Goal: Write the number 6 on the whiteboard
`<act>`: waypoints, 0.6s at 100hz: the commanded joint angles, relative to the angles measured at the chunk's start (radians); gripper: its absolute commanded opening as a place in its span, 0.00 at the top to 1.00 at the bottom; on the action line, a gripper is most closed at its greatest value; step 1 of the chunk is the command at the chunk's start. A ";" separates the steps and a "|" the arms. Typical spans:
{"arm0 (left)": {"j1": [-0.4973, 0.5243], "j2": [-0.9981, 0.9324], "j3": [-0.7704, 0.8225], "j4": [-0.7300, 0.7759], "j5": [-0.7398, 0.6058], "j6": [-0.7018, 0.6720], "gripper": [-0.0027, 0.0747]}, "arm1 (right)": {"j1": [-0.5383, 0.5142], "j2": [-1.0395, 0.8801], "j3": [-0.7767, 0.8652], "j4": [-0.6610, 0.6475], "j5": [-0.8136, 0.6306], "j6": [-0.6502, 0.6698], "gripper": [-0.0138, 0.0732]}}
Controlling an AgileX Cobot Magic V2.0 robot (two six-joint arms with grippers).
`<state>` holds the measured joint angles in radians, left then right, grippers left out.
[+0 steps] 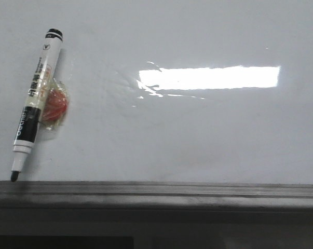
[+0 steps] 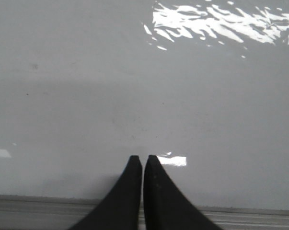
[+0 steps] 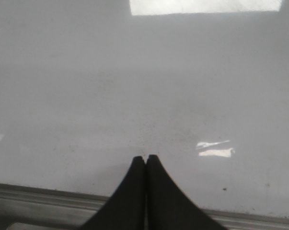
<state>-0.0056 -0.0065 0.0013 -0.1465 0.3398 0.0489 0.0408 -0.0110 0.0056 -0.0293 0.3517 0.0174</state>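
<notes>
- Large glossy white whiteboard (image 1: 198,135), pale grey-white, with a bright white rectangular glare patch.
- Dark grey bottom ledge (image 1: 161,192).
- White-barrelled marker pen (image 1: 36,98) with black cap end, black band and black tip.
- Small red-orange piece in clear wrapping (image 1: 56,104).
- Black gripper fingers (image 2: 130,191).

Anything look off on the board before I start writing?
One oddity: the marker lies uncapped on the whiteboard, tilted, tip at the bottom ledge, with a red lump in clear wrap stuck to its barrel. No 6 is drawn. Both the left gripper and right gripper are shut, empty.
</notes>
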 commanded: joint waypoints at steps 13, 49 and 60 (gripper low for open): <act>0.001 -0.030 0.047 -0.004 -0.135 -0.004 0.99 | -0.001 -0.019 0.034 -0.013 -0.129 -0.010 0.91; 0.001 -0.030 0.047 -0.004 -0.233 -0.004 0.99 | -0.001 -0.019 0.034 0.029 -0.443 -0.003 0.91; 0.001 -0.030 0.047 -0.004 -0.243 -0.004 0.99 | -0.001 -0.019 0.034 0.076 -0.656 0.005 0.91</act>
<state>-0.0056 -0.0065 0.0034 -0.1465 0.1902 0.0489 0.0408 -0.0110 0.0143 0.0222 -0.0549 0.0204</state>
